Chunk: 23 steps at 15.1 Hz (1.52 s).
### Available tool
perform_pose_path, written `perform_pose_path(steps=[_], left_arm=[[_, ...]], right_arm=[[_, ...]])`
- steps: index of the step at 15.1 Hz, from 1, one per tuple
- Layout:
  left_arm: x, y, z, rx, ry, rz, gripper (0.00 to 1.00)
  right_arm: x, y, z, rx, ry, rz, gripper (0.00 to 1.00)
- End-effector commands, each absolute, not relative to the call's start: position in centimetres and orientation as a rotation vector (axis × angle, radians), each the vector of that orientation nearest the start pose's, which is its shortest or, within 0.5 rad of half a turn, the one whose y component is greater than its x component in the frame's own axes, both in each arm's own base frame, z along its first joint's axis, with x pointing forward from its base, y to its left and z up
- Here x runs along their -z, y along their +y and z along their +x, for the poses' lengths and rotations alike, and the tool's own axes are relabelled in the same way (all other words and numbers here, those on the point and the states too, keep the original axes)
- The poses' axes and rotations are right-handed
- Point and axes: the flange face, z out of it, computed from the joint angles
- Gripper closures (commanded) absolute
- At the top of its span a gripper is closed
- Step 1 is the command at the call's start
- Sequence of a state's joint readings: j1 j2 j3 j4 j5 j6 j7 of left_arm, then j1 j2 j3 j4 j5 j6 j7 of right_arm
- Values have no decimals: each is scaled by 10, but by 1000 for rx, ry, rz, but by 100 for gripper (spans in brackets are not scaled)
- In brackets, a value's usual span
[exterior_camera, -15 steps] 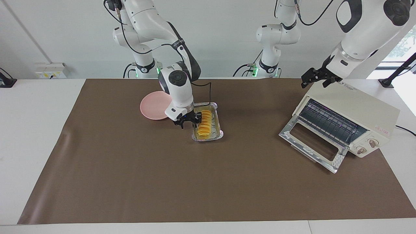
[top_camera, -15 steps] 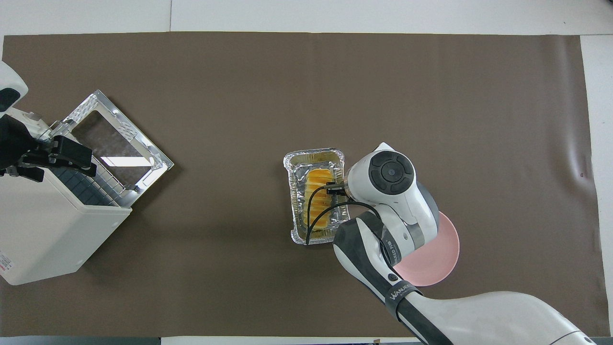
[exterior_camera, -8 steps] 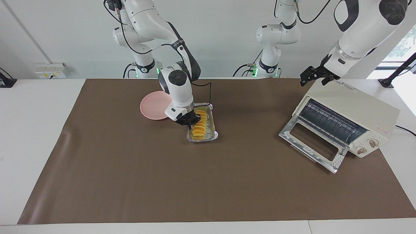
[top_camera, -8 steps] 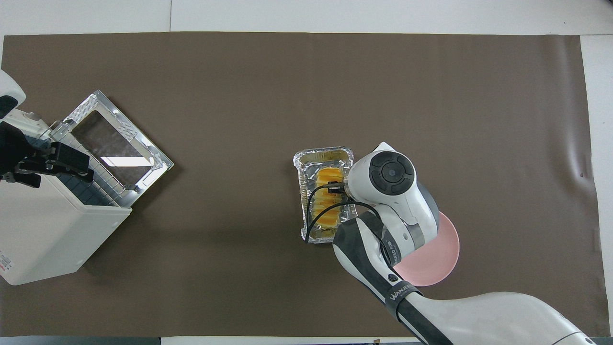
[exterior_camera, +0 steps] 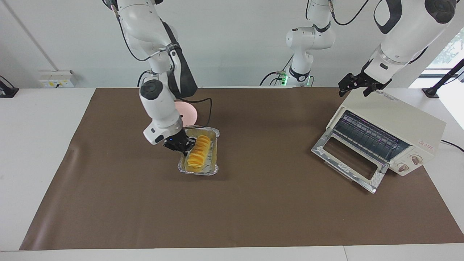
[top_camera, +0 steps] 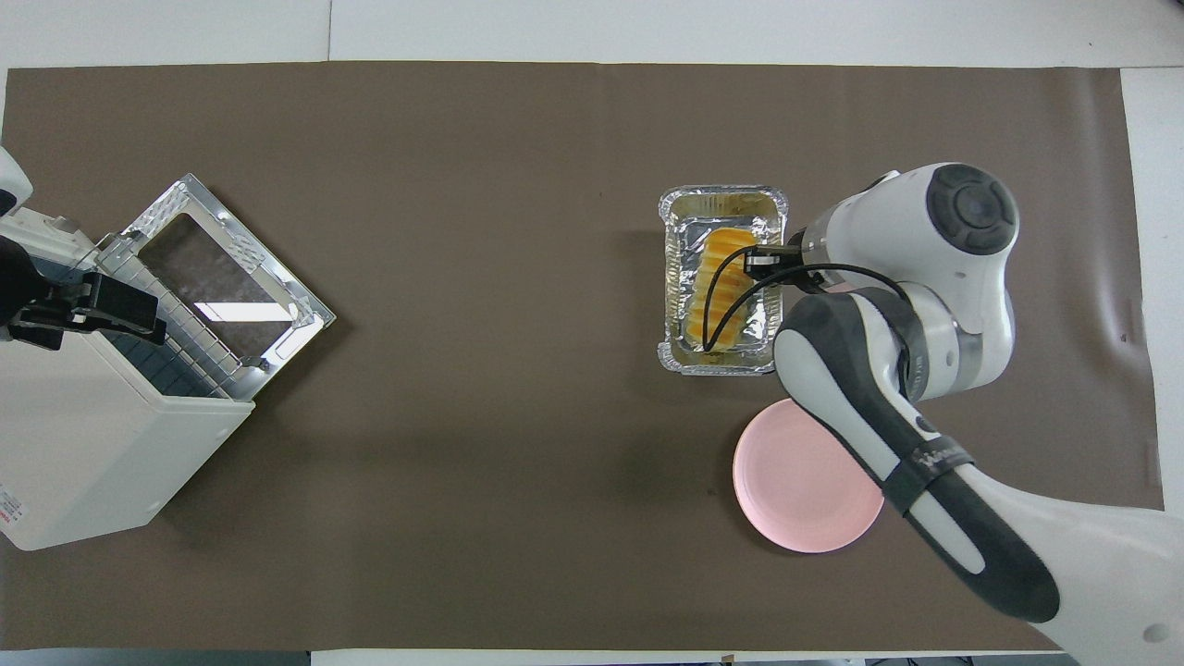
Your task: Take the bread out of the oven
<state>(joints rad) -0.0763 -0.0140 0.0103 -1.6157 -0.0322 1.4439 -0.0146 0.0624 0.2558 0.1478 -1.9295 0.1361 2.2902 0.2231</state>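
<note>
- Right gripper [exterior_camera: 180, 144]: fingers shut on the side rim of the foil tray [exterior_camera: 214, 167], raised a little at the tray's edge; gripping the rim rather than the loaf, probably to shift both together.
- Pink plate [top_camera: 805, 481]: lying nearer to the robots than the tray, bare, likely waiting to receive the loaf.
- Bread [exterior_camera: 200, 153]: resting lengthwise in the tray, held up off the brown mat [exterior_camera: 253, 210], already outside and well apart from the oven.
- Oven [exterior_camera: 398, 127]: sitting at the left arm's end, glass door [exterior_camera: 348, 159] hanging open, rack showing nothing on it.
- Left gripper [exterior_camera: 359, 86]: hovering over the oven's top, fingers spread wide, holding nothing; waiting.
</note>
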Motion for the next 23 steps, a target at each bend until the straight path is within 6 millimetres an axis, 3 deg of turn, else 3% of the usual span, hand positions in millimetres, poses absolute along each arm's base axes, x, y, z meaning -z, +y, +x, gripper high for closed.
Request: perform_pose_path(steps=[1, 5, 10, 11, 12, 13, 16, 19, 21, 23], left_arm=[[-592, -55, 532, -226, 168, -3123, 0], [-594, -55, 530, -233, 192, -3122, 0], [-606, -45, 529, -183, 149, -3131, 0], [-608, -45, 528, -183, 149, -3131, 0], [-608, -45, 528, -183, 147, -3131, 0], [-608, -45, 528, -183, 147, -3131, 0], [-608, -45, 528, -183, 147, -3131, 0], [-608, -45, 528, -183, 149, -3131, 0], [-608, -45, 528, -183, 147, -3131, 0], [-608, -45, 528, -183, 147, -3131, 0]], right_arm=[[-351, 55, 624, 97, 93, -2947, 100], [-320, 11, 622, 36, 91, -2947, 100], [-319, 22, 621, 29, 138, -2899, 99], [-322, 31, 623, 33, 115, -2899, 51], [-324, 38, 623, 33, 102, -2900, 16], [-330, 38, 624, 37, 101, -2899, 0], [-347, 42, 626, 71, 85, -2906, 0], [-359, 81, 627, 87, 86, -2907, 0], [-358, 105, 625, 90, 135, -2911, 0], [-346, 107, 621, 61, 154, -2916, 0]])
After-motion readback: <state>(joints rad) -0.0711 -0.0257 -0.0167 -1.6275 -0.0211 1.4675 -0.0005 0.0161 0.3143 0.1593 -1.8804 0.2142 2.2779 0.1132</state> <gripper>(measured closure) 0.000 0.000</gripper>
